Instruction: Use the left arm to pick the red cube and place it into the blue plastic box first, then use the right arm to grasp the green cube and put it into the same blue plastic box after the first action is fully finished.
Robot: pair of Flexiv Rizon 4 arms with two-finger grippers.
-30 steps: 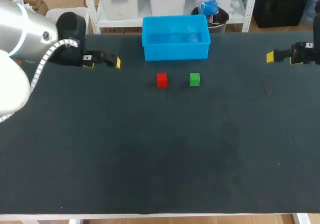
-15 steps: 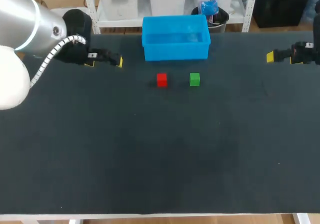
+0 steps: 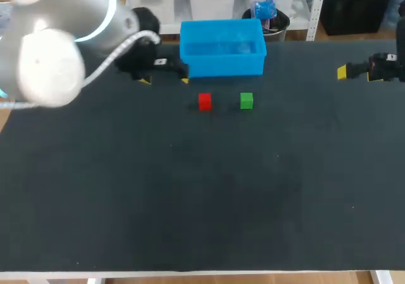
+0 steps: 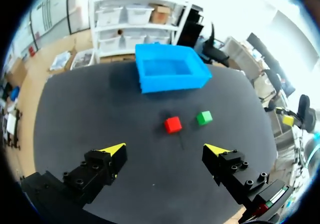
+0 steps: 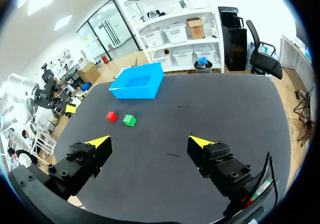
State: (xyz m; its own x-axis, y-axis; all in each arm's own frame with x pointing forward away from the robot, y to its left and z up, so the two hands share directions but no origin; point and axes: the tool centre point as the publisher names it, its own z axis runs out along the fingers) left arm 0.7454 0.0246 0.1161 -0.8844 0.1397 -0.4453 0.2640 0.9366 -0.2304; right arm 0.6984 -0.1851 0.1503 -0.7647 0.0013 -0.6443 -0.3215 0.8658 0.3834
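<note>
Left hand (image 4: 166,148) spread; red cube (image 4: 173,124) ahead, green cube (image 4: 204,117) beside, blue box (image 4: 170,82) beyond.

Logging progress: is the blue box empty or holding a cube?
Empty: the blue box shows a bare floor; red cube and green cube sit on the table before it.

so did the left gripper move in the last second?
Yes: the left gripper moved toward the blue plastic box, now beside its near left corner.
</note>
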